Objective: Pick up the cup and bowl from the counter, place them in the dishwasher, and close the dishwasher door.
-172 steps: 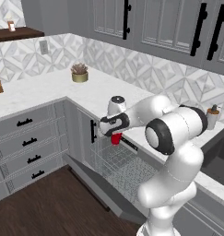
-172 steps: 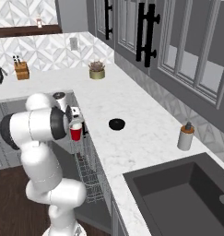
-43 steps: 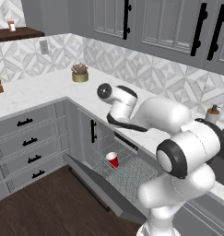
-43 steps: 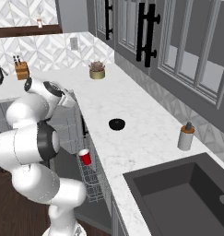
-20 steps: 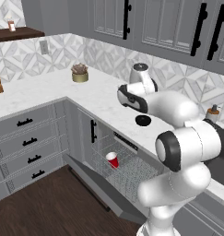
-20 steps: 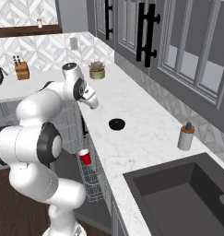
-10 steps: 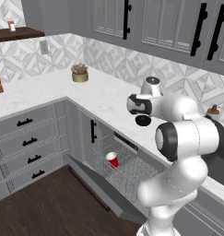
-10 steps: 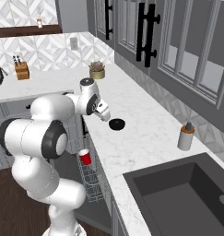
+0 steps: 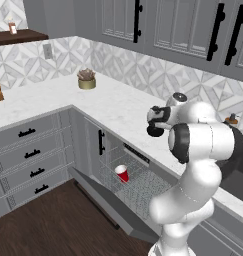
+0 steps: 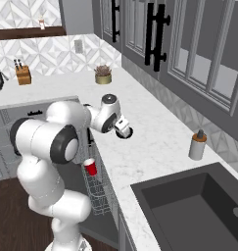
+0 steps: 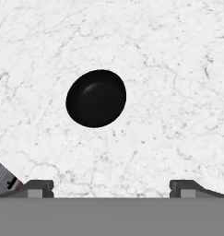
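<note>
Fingers spread wide, the gripper [image 11: 111, 186] hovered directly above the black bowl [image 11: 96, 98], which looked light, rigid and slick, best pinched across its rim.

One cup [image 9: 122, 173], one bowl [image 11: 96, 98], one soap bottle [image 10: 197, 145], seemingly one potted plant [image 9: 86, 79].

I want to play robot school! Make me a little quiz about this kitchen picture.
1. True or false: the red cup stands in the dishwasher rack.
2. What lies on the counter right under the gripper? A) black bowl B) spoon C) apple
3. Fill in: the dishwasher door is ____.

Key: 1 true. 2 A, the bowl. 3 open.
</note>
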### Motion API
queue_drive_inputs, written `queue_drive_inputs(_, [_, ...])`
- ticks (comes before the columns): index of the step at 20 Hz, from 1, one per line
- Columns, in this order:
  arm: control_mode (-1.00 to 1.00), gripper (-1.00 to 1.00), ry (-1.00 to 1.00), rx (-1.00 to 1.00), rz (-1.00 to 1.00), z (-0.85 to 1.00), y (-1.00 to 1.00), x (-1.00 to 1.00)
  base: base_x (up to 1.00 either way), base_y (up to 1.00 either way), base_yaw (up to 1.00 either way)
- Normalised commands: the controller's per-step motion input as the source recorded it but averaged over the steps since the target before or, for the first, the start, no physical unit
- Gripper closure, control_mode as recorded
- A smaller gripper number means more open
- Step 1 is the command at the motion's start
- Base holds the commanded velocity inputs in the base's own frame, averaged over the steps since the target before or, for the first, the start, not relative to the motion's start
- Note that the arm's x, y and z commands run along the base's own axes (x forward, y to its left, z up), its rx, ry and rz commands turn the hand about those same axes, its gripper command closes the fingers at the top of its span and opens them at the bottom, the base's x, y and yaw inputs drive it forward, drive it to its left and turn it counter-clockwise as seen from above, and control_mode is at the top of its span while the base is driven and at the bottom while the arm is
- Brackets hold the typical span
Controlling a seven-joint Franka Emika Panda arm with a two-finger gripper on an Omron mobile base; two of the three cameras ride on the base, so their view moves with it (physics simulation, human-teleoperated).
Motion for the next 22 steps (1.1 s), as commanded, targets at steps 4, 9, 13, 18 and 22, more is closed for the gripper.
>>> queue_drive_inputs(4, [-1.00,-1.00,-0.01,0.15,0.00,-0.27,-0.59,0.21,0.00,0.00,0.00])
queue_drive_inputs(9, [-1.00,-1.00,0.00,0.01,0.00,-0.04,-0.28,0.40,0.00,0.00,0.00])
queue_drive_inputs(13, [-1.00,-1.00,0.03,0.00,0.00,-0.04,0.00,0.50,0.00,0.00,0.00])
queue_drive_inputs(18, [-1.00,-1.00,0.07,0.00,0.00,-0.21,0.00,0.40,0.00,0.00,0.00])
queue_drive_inputs(22, [-1.00,-1.00,0.12,0.00,0.00,-0.38,0.00,0.34,0.00,0.00,0.00])
